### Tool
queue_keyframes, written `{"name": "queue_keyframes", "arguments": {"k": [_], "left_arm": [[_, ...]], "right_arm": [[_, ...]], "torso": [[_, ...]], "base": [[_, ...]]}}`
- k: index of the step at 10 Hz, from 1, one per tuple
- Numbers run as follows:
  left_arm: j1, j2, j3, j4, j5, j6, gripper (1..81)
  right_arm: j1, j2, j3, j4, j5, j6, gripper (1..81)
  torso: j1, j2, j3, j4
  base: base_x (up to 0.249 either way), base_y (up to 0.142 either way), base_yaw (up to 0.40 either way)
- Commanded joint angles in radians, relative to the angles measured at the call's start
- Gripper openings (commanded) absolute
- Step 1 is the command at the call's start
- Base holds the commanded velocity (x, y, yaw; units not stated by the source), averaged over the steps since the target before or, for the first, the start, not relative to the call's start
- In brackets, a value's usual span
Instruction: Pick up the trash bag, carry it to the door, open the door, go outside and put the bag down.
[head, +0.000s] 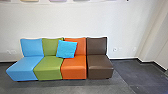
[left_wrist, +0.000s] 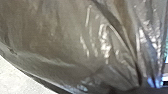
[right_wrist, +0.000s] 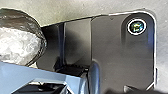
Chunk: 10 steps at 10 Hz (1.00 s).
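**Before a pale wall (head: 75, 17), the trash bag (left_wrist: 65, 37) close to the robot, indoors.**

From left to right in the head view: a light-blue seat (head: 23, 66), a green seat (head: 48, 71), a bright-blue cushion (head: 66, 49) leaning across the green and orange backs, the orange seat (head: 74, 71) and a brown seat (head: 99, 71). Dark floor (head: 130, 72) extends beyond. On the robot's left, the grey, glossy bag is very near the wrist camera, its pleats converging as though gathered in a grip. The left gripper probably bears it, but its state cannot be told. On the right, the right wrist view includes a rounded part of the bag, with crumpled white contents (right_wrist: 17, 46), beside the robot's dark plate (right_wrist: 112, 52); the state of the right gripper likewise cannot be told.

The step is judged to be the carry, with the door and the setting down outside to be done. Principal hazards: a sharp turn could swing the bag against the plate or the brown seat; rubbing on an edge could tear the thin film; and the weight of the contents could draw the pleats out of a shallow grip.
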Motion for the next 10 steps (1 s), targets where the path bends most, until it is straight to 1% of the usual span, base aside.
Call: {"name": "queue_keyframes", "arguments": {"k": [1, 2, 4, 6, 7, 8, 9, 10], "left_arm": [[-0.011, 0.0, -0.009, -0.002, 0.045, 0.013, 1.0], [0.001, 0.014, -0.023, -0.002, 0.033, 0.013, 1.0], [0.018, 0.054, -0.075, -0.002, 0.032, 0.013, 1.0], [0.036, 0.092, -0.13, 0.0, -0.005, 0.013, 1.0], [0.036, 0.1, -0.138, 0.0, -0.008, 0.015, 1.0], [0.036, 0.109, -0.138, 0.001, -0.008, 0.015, 1.0], [0.036, 0.12, -0.14, 0.008, -0.008, 0.015, 1.0], [0.038, 0.131, -0.147, 0.017, -0.01, 0.015, 1.0]], "right_arm": [[0.006, 0.043, -0.049, -0.011, -0.053, -0.022, 81.1], [-0.008, 0.072, -0.086, -0.011, -0.036, -0.022, 81.1], [-0.023, 0.116, -0.145, -0.017, -0.03, -0.022, 81.1], [-0.038, 0.159, -0.202, -0.022, -0.016, -0.022, 81.1], [-0.041, 0.178, -0.224, -0.022, -0.016, -0.025, 81.1], [-0.048, 0.199, -0.24, -0.022, -0.016, -0.036, 81.1], [-0.052, 0.222, -0.26, -0.022, -0.013, -0.048, 81.1], [-0.057, 0.244, -0.285, -0.022, -0.009, -0.054, 81.1]], "torso": [[-0.061, 0.095, 0.0, 0.0], [-0.085, 0.132, 0.0, 0.0], [-0.127, 0.196, 0.0, 0.0], [-0.175, 0.269, 0.0, 0.0], [-0.197, 0.303, 0.076, 0.0], [-0.28, 0.433, 0.198, 0.0], [-0.232, 0.359, 0.115, 0.0], [-0.251, 0.389, 0.145, 0.0]], "base": [[0.0, 0.0, 0.0], [0.0, 0.0, 0.0], [0.0, 0.0, 0.0], [0.0, 0.0, 0.0], [0.0, 0.0, 0.0], [0.0, 0.0, 0.0], [0.0, 0.0, 0.0], [0.0, 0.0, 0.0]]}}
